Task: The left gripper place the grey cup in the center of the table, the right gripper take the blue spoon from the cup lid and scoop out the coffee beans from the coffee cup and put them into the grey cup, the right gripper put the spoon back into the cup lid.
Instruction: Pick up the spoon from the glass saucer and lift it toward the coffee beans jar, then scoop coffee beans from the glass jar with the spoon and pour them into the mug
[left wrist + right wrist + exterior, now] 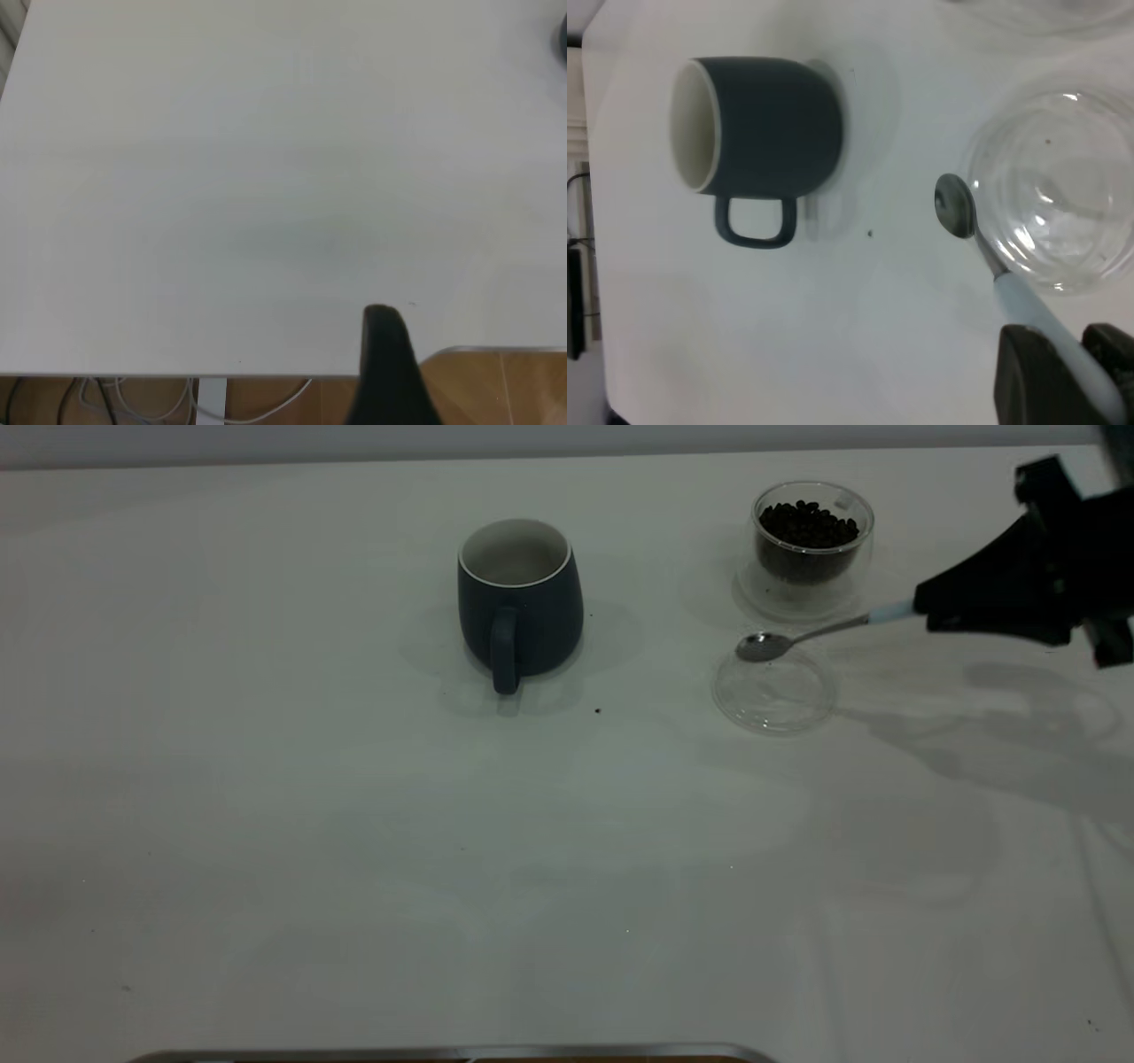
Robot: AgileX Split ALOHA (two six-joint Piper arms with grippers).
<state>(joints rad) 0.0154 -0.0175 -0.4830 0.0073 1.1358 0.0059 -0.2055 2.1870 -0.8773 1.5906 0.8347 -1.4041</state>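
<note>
The grey cup (520, 598) (762, 128) stands upright near the table's middle, handle toward the near edge, its inside white. A glass coffee cup (811, 540) full of coffee beans (808, 524) sits at the back right. In front of it lies the clear cup lid (773, 693) (1059, 190). My right gripper (926, 613) (1081, 372) is shut on the pale blue handle of the spoon (802, 636) (1010, 283), whose empty metal bowl hovers over the lid's far rim. In the left wrist view one dark finger (385, 363) shows over the table's edge.
A single stray bean (597, 711) lies on the white table (354, 850) to the right of the grey cup's handle. A metal-rimmed edge (461, 1054) shows at the near side. Cables (133, 403) hang below the table's edge.
</note>
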